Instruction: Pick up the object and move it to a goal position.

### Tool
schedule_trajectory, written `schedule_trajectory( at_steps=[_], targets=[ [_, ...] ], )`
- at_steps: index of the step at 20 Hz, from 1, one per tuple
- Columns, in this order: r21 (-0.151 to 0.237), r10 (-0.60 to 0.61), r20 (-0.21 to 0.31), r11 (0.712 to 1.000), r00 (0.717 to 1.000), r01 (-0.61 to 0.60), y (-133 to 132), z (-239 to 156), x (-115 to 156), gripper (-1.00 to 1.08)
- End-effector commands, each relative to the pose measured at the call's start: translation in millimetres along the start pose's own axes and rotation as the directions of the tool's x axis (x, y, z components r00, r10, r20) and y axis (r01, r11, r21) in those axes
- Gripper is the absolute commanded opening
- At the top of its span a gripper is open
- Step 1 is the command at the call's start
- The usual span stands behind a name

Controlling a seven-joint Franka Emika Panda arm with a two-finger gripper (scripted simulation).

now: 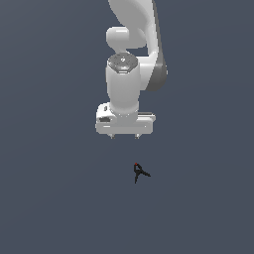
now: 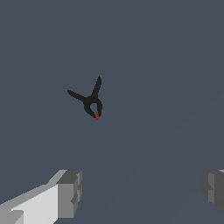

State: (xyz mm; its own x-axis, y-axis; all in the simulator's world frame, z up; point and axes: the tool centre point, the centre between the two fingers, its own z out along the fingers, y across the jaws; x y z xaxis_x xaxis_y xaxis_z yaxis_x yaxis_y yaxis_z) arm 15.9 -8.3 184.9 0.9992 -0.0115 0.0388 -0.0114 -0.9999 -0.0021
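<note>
Black object (image 1: 138, 171), unlabelled, below spread tool (image 1: 125, 136)

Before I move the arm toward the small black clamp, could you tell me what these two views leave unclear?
- Clamp: too small in the exterior view to show its jaws; the wrist view shows the whole clamp, with two handles and red-tipped jaws.
- Gripper: its fingers are cut by the wrist view's edges.
- Arm: cut off by the exterior view's upper edge.
- Goal position: no marker in either view.
</note>
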Motion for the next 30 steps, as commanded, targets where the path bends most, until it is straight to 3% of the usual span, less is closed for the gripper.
schedule_trajectory(
  at_steps=[1,9,18,30],
  targets=[
    [0.0,0.0,0.0,1.0,1.0,0.0,0.0,0.0,0.0,1.0],
    [-0.03,-0.035,-0.004,0.999,0.999,0.035,1.5,-0.1,3.1,1.0],
    [-0.03,-0.052,-0.002,0.998,0.999,0.052,-1.2,4.6,7.2,1.0],
    [-0.022,-0.201,0.019,0.979,0.979,0.202,-27.7,51.2,40.3,1.0]
  ],
)
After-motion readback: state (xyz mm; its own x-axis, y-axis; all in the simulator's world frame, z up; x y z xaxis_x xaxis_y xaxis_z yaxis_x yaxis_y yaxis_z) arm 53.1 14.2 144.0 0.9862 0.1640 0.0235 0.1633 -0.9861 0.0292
